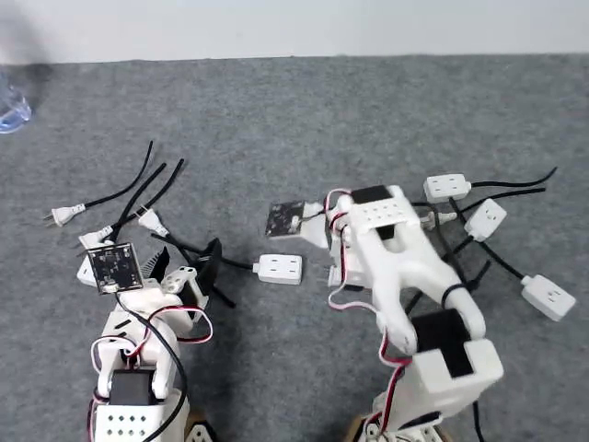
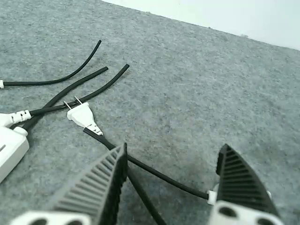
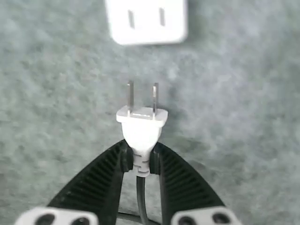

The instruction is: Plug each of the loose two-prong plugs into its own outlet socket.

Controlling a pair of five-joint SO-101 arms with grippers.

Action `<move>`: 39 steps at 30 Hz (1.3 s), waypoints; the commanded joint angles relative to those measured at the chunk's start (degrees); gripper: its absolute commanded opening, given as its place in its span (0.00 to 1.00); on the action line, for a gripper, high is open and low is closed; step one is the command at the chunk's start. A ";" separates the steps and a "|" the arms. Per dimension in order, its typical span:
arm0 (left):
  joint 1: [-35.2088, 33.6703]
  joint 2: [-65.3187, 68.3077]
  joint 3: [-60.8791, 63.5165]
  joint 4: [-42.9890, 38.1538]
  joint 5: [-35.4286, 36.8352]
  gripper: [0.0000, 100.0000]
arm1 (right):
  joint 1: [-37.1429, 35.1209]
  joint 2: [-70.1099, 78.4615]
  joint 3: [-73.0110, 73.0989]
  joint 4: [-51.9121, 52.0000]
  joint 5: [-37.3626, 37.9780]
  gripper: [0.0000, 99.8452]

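Between its black ribbed fingers the right gripper [image 3: 140,161] clenched a white two-prong plug [image 3: 141,123] by the collar. Prongs pointed at a white rectangular outlet socket [image 3: 146,21] just beyond, still apart from it. Left gripper [image 2: 171,164] hung released, jaws wide, over a black cable [image 2: 159,174]. Second white plug [image 2: 83,116] lay loose on the grey felt mat [image 2: 197,84], farther off. Far left, another loose plug [image 1: 60,216]. To the right, a cluster of white sockets [image 1: 485,219] waited. Judged: no plug seated yet, first insertion pending, the rest untouched.
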 commanded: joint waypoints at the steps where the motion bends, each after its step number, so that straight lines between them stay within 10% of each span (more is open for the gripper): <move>1: 0.35 -0.18 -0.66 0.09 -0.79 0.29 | -1.63 -4.70 1.05 -0.92 -0.79 0.03; 9: 0.35 -0.09 -0.66 0.09 -0.79 0.29 | -2.59 -5.85 4.92 -5.49 -0.79 0.29; 33: 0.35 -0.09 -0.66 0.18 -0.79 0.29 | -7.96 -6.11 12.40 -10.33 -1.93 0.27; 39: 0.35 -0.09 -0.66 0.26 -0.79 0.29 | -4.97 -6.02 12.22 -18.95 -7.03 0.03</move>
